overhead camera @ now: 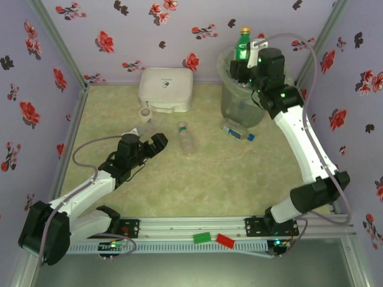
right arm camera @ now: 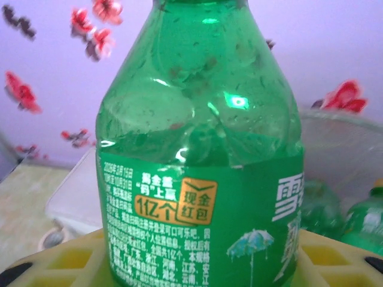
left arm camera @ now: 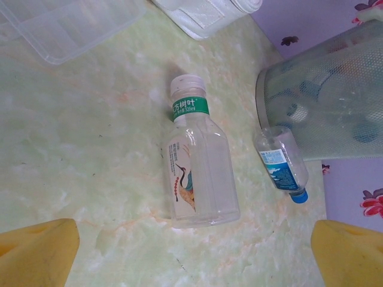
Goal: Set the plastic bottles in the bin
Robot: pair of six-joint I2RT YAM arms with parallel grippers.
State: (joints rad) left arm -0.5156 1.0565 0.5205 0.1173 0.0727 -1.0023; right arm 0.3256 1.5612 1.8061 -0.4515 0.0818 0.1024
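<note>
Right gripper [overhead camera: 243,61] clamped on the green bottle [overhead camera: 242,43], held upright, seemingly over the far rim of the bin [overhead camera: 236,107]. If you release off-centre, it could bounce outside. Left gripper [overhead camera: 154,143] spread wide, empty, near the clear bottle [overhead camera: 186,139].

White arms [overhead camera: 305,143] with black joints, looping grey cables [overhead camera: 76,156], green LEDs [overhead camera: 282,94], yellow claw fingers [left arm camera: 39,251]

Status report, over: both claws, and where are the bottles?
Right claw shut on green bottle, over the bin. Left claw open, aimed at clear bottle lying on table. Blue-capped bottle lies beside bin. No obstruction seen.
</note>
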